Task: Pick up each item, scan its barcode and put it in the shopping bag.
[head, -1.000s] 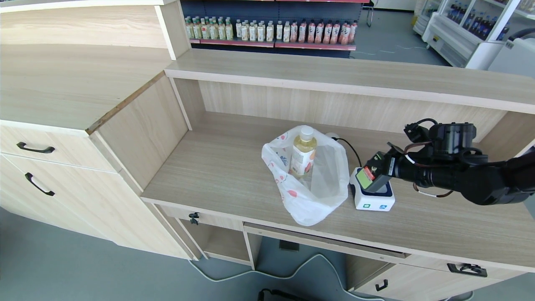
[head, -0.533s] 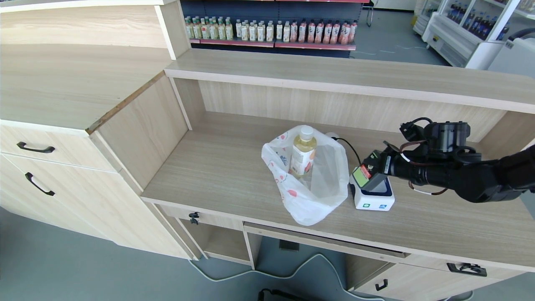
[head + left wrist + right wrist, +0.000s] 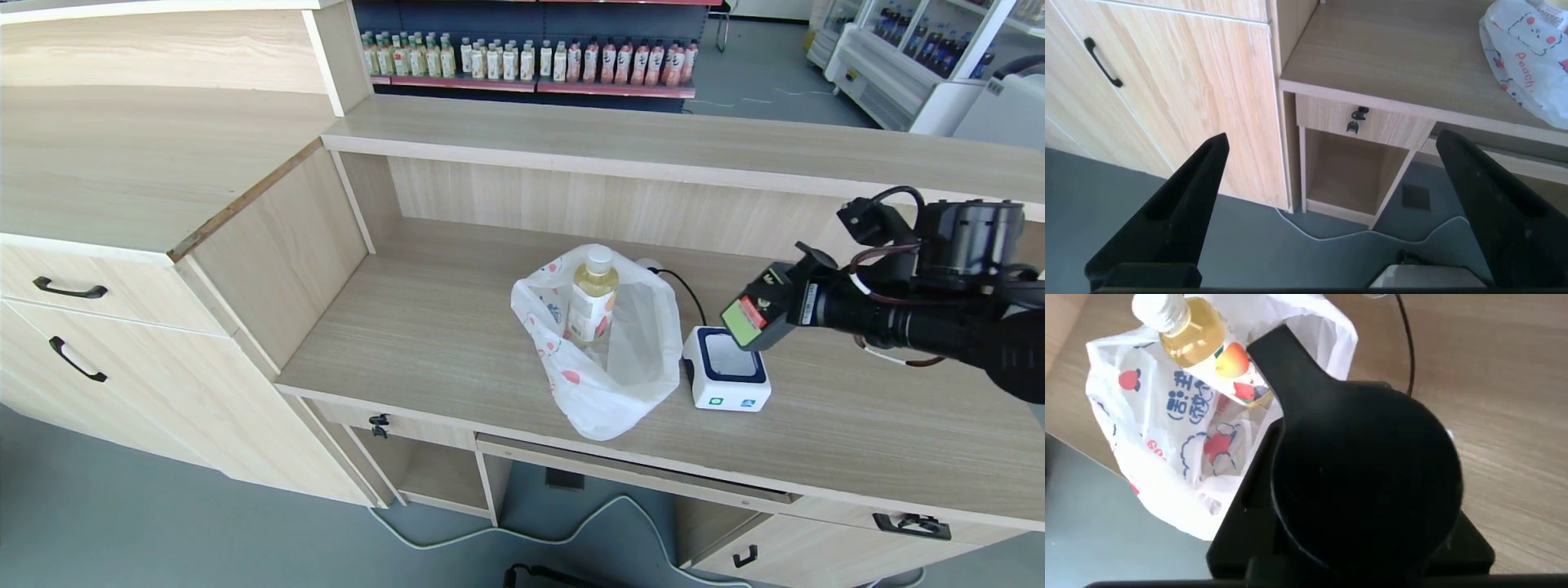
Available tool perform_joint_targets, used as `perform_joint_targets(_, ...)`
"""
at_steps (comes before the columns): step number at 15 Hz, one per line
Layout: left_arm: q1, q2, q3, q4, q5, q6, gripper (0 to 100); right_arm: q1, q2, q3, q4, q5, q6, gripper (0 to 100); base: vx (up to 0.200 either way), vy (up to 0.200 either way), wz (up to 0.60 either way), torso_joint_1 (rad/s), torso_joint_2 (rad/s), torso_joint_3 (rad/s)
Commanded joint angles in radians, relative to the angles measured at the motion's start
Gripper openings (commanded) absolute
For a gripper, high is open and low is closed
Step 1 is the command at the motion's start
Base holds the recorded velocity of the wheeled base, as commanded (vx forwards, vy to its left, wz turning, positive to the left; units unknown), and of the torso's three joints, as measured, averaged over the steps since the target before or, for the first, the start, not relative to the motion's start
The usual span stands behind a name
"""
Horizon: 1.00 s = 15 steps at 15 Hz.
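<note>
**Box** (image 3: 741, 322): 1 small green/red pack, held in the air above the right half of the counter (image 3: 457, 327), over the scanner's far-right corner, not touching it.
**Right gripper** (image 3: 763, 306): fingers closed on the box.
**Left gripper** (image 3: 1331, 143): high, off the counter's front-left corner; fingers spread, holding nothing.
**Scanner** (image 3: 727, 377): near the front edge, just beside the bag's right side.
**Bag** (image 3: 608, 371): white plastic, mid-counter, slumped, mouth up. Contents: 1 bottle (image 3: 592, 298), upright.
**Risks (est.):**
- The limp rim and the bottle narrow the opening, so the box may catch the rim and drop onto the counter.
- A low approach could tip the bottle or drag the bag.
</note>
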Motion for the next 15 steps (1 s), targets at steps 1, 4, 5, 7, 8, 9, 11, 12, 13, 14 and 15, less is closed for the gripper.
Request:
perform_joint_targets(1,0.000,0.000,0.000,0.000,0.001,-0.001,100,-0.197,-0.335,0.269,-0.028,-0.006,-0.438,0,0.000,0.000,0.00,0.000,0.00,0.000)
perform_joint_targets(4,0.000,0.000,0.000,0.000,-0.001,0.001,100,-0.260,-0.425,0.343,-0.051,-0.004,-0.609,0,0.000,0.000,0.00,0.000,0.00,0.000)
perform_joint_targets(5,0.000,0.000,0.000,0.000,-0.001,-0.001,100,-0.237,-0.431,0.347,-0.102,-0.003,-0.616,0,0.000,0.000,0.00,0.000,0.00,0.000)
perform_joint_targets(7,0.000,0.000,0.000,0.000,-0.001,-0.001,100,-0.183,-0.436,0.372,-0.196,-0.004,-0.663,0,0.000,0.000,0.00,0.000,0.00,0.000)
perform_joint_targets(8,0.000,0.000,0.000,0.000,0.001,-0.001,100,-0.162,-0.433,0.383,-0.225,-0.003,-0.704,0,0.000,0.000,0.00,0.000,0.00,0.000)
perform_joint_targets(9,0.000,0.000,0.000,0.000,0.001,-0.001,100,-0.139,-0.428,0.379,-0.229,-0.003,-0.737,0,0.000,0.000,0.00,0.000,0.00,0.000)
perform_joint_targets(11,0.000,0.000,0.000,0.000,0.001,-0.001,100,-0.070,-0.420,0.378,-0.231,0.001,-0.743,0,0.000,0.000,0.30,-0.001,0.00,-0.001)
perform_joint_targets(12,0.000,0.000,0.000,0.000,0.001,-0.001,100,-0.027,-0.419,0.378,-0.236,-0.001,-0.746,0,0.000,0.000,0.60,-0.002,0.00,0.002)
perform_joint_targets(13,0.000,0.000,0.000,0.000,-0.001,-0.001,100,0.004,-0.404,0.378,-0.252,-0.004,-0.749,0,0.000,0.000,0.60,-0.002,0.00,0.002)
perform_joint_targets(14,0.000,0.000,0.000,0.000,0.001,-0.001,100,0.030,-0.365,0.376,-0.285,-0.004,-0.754,0,0.000,0.000,0.60,-0.002,0.01,0.002)
perform_joint_targets(15,0.000,0.000,0.000,0.000,0.001,-0.001,100,0.050,-0.327,0.375,-0.312,-0.001,-0.749,0,0.000,0.000,0.60,0.002,0.01,0.012)
